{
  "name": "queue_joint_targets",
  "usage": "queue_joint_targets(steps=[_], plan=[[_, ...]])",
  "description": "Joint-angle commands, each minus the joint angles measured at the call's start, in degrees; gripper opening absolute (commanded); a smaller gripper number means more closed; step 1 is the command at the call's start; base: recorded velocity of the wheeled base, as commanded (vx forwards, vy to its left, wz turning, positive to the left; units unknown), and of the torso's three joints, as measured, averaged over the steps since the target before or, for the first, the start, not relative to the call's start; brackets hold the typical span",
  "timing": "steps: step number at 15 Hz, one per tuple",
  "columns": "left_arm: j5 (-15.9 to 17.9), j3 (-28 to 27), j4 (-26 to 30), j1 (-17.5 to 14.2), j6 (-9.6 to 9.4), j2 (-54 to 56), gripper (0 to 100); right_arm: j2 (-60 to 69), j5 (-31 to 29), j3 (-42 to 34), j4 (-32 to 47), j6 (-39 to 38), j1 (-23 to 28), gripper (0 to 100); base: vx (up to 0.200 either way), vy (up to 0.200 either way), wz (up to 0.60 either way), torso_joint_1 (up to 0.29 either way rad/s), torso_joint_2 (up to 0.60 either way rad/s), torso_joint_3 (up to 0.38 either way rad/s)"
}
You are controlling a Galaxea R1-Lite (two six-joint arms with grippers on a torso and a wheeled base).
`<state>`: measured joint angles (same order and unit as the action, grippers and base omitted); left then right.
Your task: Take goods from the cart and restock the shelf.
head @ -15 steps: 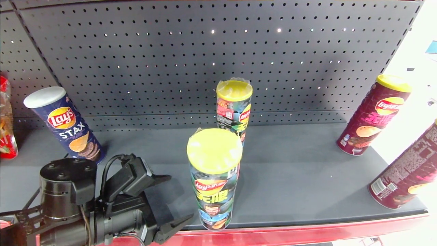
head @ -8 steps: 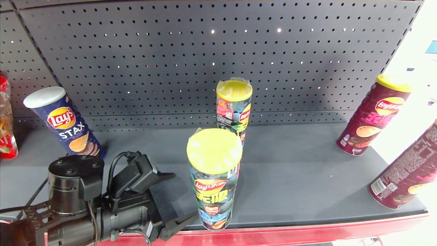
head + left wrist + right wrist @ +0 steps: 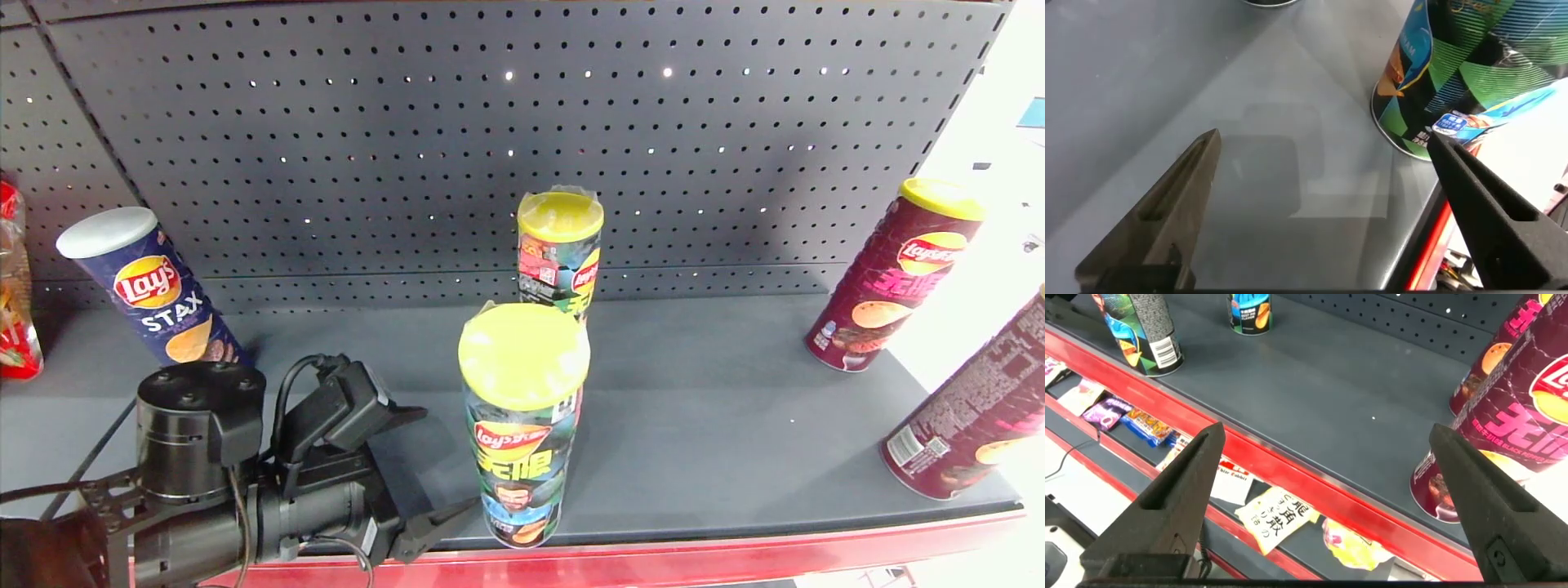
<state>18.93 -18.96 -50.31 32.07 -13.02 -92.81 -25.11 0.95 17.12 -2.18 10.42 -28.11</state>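
The front can [image 3: 522,425], yellow-lidded, stands upright on the shelf [image 3: 702,408] with its base right at the red lip [image 3: 735,555]. The left claw [image 3: 447,461] is spread wide and empty just to the left of that can. Its nearer finger tip sits just beside the can's foot, and I cannot tell whether they touch. The can is off past that finger, not between the two.

The main risk, as I judge it, is a sideways swing or a nudge from that finger. The can is tall and narrow with hardly any shelf in front of it, so it could tip or slide over the lip. A shove the other way could knock it into the rear can [image 3: 559,253] directly behind it. Drawing the claw straight away from the can looks safest.

The right claw [image 3: 1327,434], also wide and empty, hangs well to the front can's right, out before the lip, near a maroon can [image 3: 1511,416].
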Motion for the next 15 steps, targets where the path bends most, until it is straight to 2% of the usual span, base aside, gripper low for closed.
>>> queue_joint_targets(steps=[1,5,15], plan=[[0.0,-0.2,-0.1,0.0,0.01,-0.4,100,-0.2,0.0,-0.1,0.0,0.0,0.0,100,0.0,0.0,0.0,0.0,0.0,0.0],[0.0,-0.7,-0.1,1.6,0.01,-0.8,100,-0.1,0.0,-0.2,0.1,0.0,0.0,100,0.0,0.0,0.0,0.0,0.0,0.0],[0.0,-1.9,-0.1,1.6,0.01,-1.6,100,0.2,-0.1,-0.3,0.1,0.0,0.0,100,0.0,0.0,0.0,0.0,0.0,0.0]])
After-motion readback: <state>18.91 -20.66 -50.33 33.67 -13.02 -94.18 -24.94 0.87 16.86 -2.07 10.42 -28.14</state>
